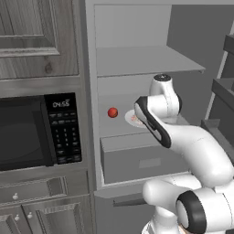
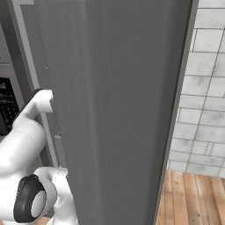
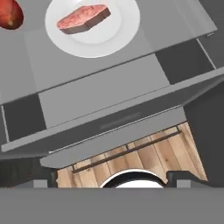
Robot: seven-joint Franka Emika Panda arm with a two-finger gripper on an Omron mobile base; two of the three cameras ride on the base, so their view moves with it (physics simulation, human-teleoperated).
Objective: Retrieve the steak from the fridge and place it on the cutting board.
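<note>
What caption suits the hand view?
Steak on a white plate on a fridge shelf, tomato beside it.

A pinkish-red raw steak [image 3: 83, 19] with paler streaks lies flat on a white plate [image 3: 124, 33], well ahead of the fingers, on a grey shelf inside the open fridge [image 1: 132, 59], above its box drawer.

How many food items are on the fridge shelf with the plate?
2. The steak lies on the white plate, and a red tomato sits on the shelf beside the plate. The arm may hide more.
</note>
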